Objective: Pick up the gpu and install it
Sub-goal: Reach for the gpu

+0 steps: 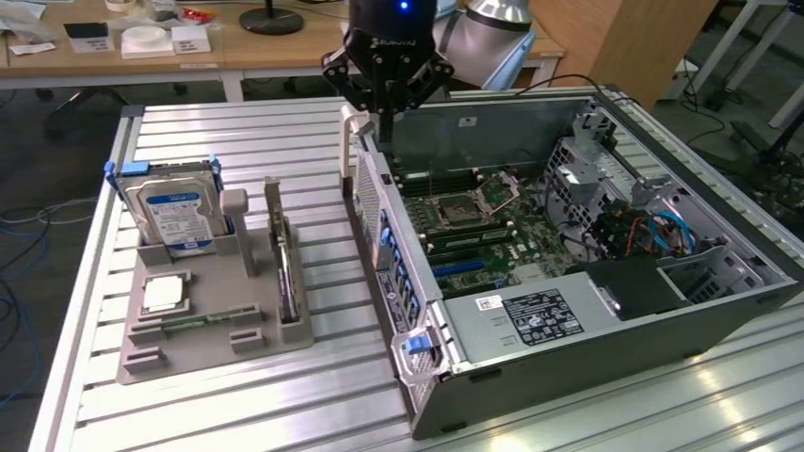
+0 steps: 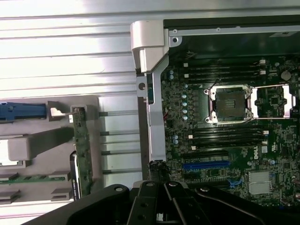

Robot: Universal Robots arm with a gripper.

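The gpu (image 1: 284, 268) stands on edge in a slot of the grey holder (image 1: 214, 353), on the exterior view's left; it is a thin dark card with a pale metal end. The wrist view looks onto its green edge (image 2: 83, 154). My gripper (image 1: 386, 127) hangs well away from it, above the open computer case (image 1: 566, 320), close to the case wall that faces the holder. Its black fingers (image 2: 145, 201) are shut together with nothing between them. The bare motherboard (image 2: 225, 131) with a blue slot (image 2: 206, 165) lies below the gripper.
The holder also carries a silver hard drive with a blue label (image 1: 176, 215), a processor chip (image 1: 164, 294) and a green memory stick (image 1: 188, 323). A pale latch arm (image 2: 149, 51) stands up at the case wall. Desks and cables lie beyond the slatted table (image 1: 251, 132).
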